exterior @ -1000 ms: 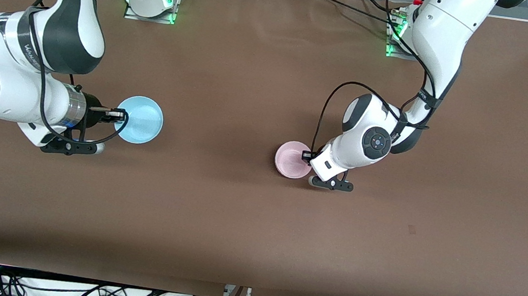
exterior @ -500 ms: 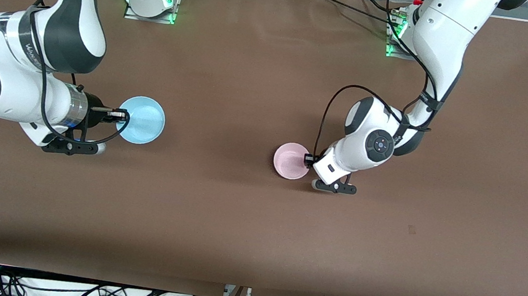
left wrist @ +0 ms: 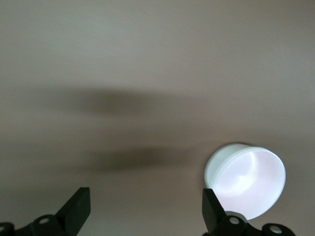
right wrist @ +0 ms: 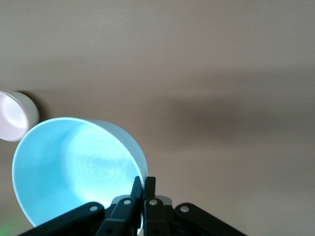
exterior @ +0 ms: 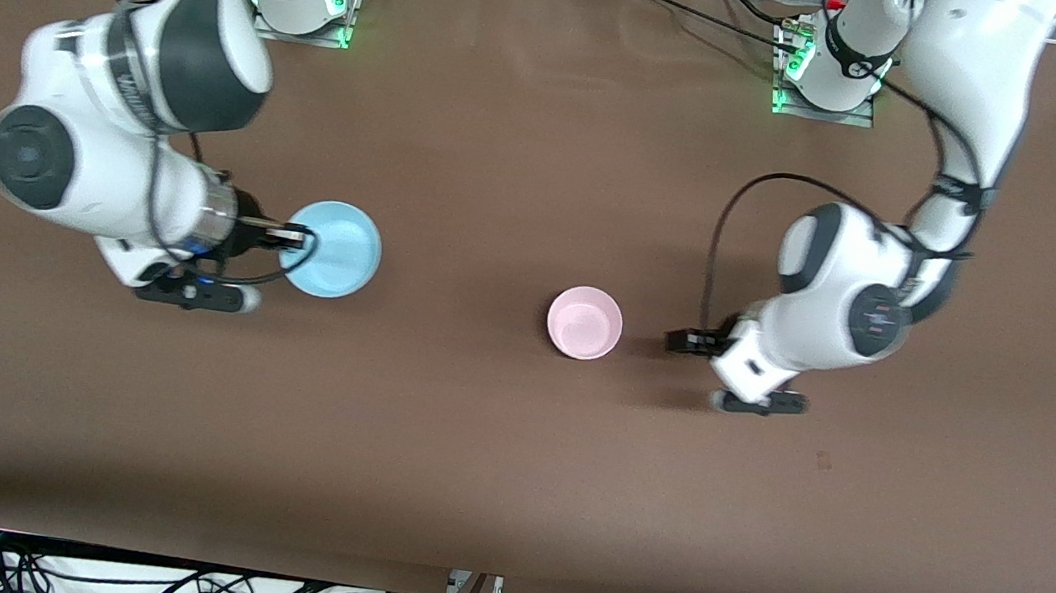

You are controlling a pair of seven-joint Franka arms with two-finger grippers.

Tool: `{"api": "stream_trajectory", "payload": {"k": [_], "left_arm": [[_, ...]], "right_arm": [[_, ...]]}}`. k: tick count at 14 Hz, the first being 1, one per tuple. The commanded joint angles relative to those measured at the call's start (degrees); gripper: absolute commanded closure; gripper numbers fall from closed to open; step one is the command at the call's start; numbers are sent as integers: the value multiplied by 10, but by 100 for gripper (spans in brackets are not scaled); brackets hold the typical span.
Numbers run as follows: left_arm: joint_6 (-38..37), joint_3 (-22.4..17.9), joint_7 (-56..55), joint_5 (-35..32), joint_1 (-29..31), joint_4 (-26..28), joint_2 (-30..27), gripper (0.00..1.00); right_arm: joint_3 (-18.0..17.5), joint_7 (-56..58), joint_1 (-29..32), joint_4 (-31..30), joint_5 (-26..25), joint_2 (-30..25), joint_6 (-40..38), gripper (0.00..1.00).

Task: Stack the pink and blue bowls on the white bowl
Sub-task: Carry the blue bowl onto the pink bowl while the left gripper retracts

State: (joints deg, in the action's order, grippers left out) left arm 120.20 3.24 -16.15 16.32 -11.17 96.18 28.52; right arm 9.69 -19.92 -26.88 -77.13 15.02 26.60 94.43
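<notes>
Right tool (exterior: 299, 235) clenched on the rim of the blue bowl (exterior: 333, 249), fingers (right wrist: 143, 191) pinching the wall, carried high over the bench (exterior: 469, 450); judged light, stiff, slick plastic, so the rim pinch suits. Left tool (exterior: 681, 340) released, jaws wide, holding nothing; pink bowl (exterior: 584, 322) sits near it, apart, toward the right arm's end. No white bowl visible; pink one appears to sit inside something white.
</notes>
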Motion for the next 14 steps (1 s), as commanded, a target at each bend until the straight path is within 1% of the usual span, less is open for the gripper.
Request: {"api": "stream_trajectory", "payload": {"k": [1,3,4,5,7,8,10,11,13,14], "left_arm": [[-57,-30,-3,-54,34,12,-60,0],[-96,-28,6,-130,64,10,-104,0],[-116,-26,19,-152,71,10,-128,0],[-138,-25,30,-161,74,10,-154,0],[-200,-24,39,-168,97,-2,-196,0],[-231,-23,56,-168,105,-19,-204,0],[-296,-24,87,-162,114,-76,-206,0],[-324,-24,87,-160,115,-96,-206,0],[-363,-29,89,-159,116,-125,-209,0],[-379,-30,90,-159,117,-126,-212,0]], "right_arm": [[-18,-98,-47,22,6,37,59,100],[-58,-179,-64,28,5,72,131,100],[-71,-221,-73,32,4,93,170,100],[-77,-259,-89,41,4,113,204,100],[-76,-329,-129,67,2,155,246,100],[-75,-359,-147,79,-1,174,270,100],[-73,-396,-170,92,-3,208,318,100],[-73,-398,-174,93,-9,218,334,100],[-73,-400,-182,93,-24,231,342,100],[-73,-400,-183,93,-25,234,342,100]]}}
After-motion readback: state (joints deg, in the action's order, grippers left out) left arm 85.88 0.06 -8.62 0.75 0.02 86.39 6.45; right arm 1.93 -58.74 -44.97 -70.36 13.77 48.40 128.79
